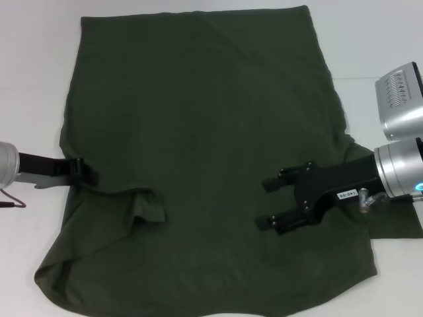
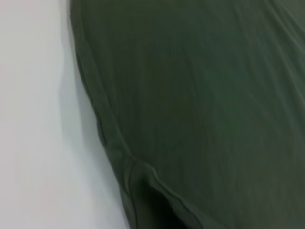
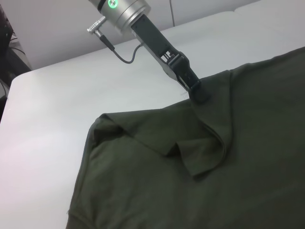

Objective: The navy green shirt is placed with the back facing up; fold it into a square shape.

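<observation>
Left end effector [image 1: 89, 176] on navy green shirt [image 1: 205, 132]

Both arms end in brushed silver cylindrical wrists carrying matte black two-finger grippers: the left gripper [image 1: 84, 173] trails a thin dark cable, the right gripper [image 1: 269, 203] bears a small white label.

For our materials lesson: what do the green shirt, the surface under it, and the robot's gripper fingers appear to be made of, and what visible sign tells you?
The navy green shirt: soft matte knit fabric, probably cotton; it wrinkles and folds limply. The table: smooth white surface, maybe laminate or a cover; faint sheen, no texture. The right gripper has rigid matte-black fingers, plastic or coated metal, open above the shirt. The left gripper looks alike, at the shirt's left edge.
</observation>
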Action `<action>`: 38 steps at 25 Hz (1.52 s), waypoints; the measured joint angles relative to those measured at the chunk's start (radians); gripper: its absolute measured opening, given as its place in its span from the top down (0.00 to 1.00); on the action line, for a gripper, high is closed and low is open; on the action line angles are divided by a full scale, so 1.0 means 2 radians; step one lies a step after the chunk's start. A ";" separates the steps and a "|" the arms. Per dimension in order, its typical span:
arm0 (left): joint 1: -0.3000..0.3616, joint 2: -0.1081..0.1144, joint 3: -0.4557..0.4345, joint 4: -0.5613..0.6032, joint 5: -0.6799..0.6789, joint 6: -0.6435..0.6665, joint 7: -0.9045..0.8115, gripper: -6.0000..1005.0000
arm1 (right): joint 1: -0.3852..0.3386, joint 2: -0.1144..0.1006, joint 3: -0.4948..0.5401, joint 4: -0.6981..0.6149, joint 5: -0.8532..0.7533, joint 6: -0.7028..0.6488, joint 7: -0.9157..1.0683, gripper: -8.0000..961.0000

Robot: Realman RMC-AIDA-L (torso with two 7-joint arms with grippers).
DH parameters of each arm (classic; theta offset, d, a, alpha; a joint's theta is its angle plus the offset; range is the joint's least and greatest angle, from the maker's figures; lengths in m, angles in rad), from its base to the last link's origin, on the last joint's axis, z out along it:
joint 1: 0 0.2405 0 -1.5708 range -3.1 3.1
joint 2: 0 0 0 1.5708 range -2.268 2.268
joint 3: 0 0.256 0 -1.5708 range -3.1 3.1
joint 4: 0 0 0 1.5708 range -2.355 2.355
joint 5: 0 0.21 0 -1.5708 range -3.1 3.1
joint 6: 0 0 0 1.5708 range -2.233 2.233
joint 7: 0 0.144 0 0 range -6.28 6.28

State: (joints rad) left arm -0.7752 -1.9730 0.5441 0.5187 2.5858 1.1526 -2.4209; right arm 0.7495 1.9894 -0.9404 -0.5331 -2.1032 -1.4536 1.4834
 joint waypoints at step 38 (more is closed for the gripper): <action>-0.071 -0.022 -0.016 -0.014 -0.084 -0.062 -0.067 0.58 | -0.007 0.000 -0.012 0.002 -0.007 0.008 -0.008 0.05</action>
State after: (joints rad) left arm -0.9175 -2.0176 0.5121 0.4908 2.4179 1.0279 -2.5552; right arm 0.7363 1.9896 -0.9652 -0.5291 -2.1168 -1.4375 1.4677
